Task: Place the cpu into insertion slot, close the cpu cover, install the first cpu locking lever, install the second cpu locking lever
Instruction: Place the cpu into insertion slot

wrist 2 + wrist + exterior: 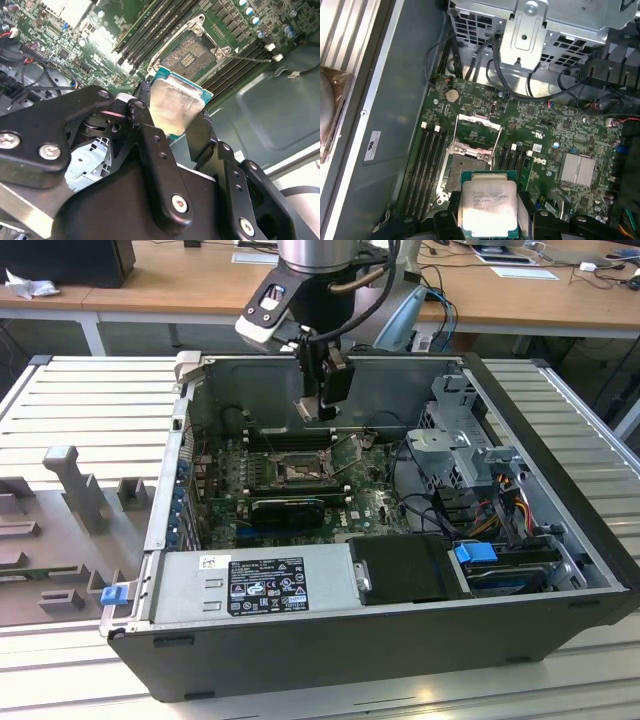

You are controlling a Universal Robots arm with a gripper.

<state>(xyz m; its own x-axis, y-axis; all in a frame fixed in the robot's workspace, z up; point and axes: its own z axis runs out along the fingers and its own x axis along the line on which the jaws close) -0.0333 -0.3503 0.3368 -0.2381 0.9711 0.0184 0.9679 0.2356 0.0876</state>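
CPU (175, 106) is gripped by its edges between the two black fingers (148, 127) of the gripper (322, 408). The jaws are clamped on opposite sides of the chip, so the pale silvery face is exposed and nothing covers the underside, which is judged to suit a flat descent into the socket. In the exterior view the gripper hangs inside the open computer case (400, 650), above the green motherboard (555, 135) and clear of it. The chip is therefore airborne and touches no part of the board. The insertion slot (468, 167) lies just beyond the held chip in both wrist views. Its dark centre is bare and its grey metal rim is unobstructed, so the first step of the task, placement, is judged to be in progress and not complete. The CPU cover (480, 120) stands swung up and back from the slot on its far side, with the green board visible through its square cut-out. This raised position leaves the socket opening free for the chip. In the second wrist view a thin metal lever (250, 57) projects sideways from the socket area, apparently released, which is consistent with the cover being unlatched. Long black memory slots (427, 160) flank the socket on both sides, so the fingers are judged to have little lateral room near the rim.
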